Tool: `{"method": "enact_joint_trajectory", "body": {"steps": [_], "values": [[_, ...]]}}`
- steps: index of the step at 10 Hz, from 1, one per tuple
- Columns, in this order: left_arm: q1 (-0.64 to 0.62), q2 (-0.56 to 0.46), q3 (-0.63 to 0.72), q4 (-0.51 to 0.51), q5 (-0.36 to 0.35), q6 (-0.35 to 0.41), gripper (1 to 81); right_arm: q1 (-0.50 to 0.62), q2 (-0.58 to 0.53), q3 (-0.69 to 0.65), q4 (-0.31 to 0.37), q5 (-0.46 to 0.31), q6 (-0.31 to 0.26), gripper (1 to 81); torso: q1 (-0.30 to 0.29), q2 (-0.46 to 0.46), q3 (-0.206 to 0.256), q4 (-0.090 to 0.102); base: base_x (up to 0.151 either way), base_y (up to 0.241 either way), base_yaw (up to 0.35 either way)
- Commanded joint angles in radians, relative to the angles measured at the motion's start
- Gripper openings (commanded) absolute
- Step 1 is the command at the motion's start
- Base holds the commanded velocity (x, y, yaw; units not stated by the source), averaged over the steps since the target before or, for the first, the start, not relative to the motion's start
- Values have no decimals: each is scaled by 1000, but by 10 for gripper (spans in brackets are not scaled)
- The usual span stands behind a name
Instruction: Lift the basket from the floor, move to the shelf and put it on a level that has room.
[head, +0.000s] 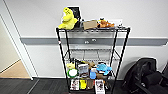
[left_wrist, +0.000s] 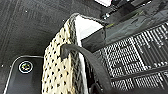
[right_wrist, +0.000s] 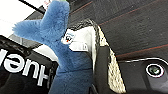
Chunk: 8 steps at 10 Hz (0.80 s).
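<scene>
The basket (left_wrist: 56, 72), with beige woven sides and a dark rim, hangs above the dark carpet floor (left_wrist: 27, 27). My left gripper (left_wrist: 83, 62) hooks a dark finger over one wall. On the opposite wall of the basket (right_wrist: 113, 75), my right gripper (right_wrist: 101, 72) clamps the rim. A blue plush toy (right_wrist: 67, 62) and dark printed packages (left_wrist: 130, 50) lie inside. Straight ahead in the head view stands the shelf (head: 60, 47), a black wire rack. Its level second from the top (head: 91, 58) looks bare.
The top tier carries a yellow plush toy (head: 67, 18) and small boxes, and the lower tiers are crowded. A black chair or bag (head: 147, 77) sits to the right of the rack. A doorway with tan flooring (head: 15, 71) opens at the left. My base (left_wrist: 25, 67) is below the basket.
</scene>
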Motion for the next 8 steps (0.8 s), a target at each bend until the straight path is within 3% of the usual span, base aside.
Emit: {"method": "enact_joint_trajectory", "body": {"steps": [1, 8], "values": [[-93, -10, 25, 3, 10, -2, 10, 94, 2, 21, -15, -7, 5, 10, 0, 0, 0, 0, 112, 0, 0], [-93, -9, 25, 2, 10, -2, 10, 90, 1, 19, -15, -7, 5, 10, 0, 0, 0, 0, 113, 0, 0]]}}
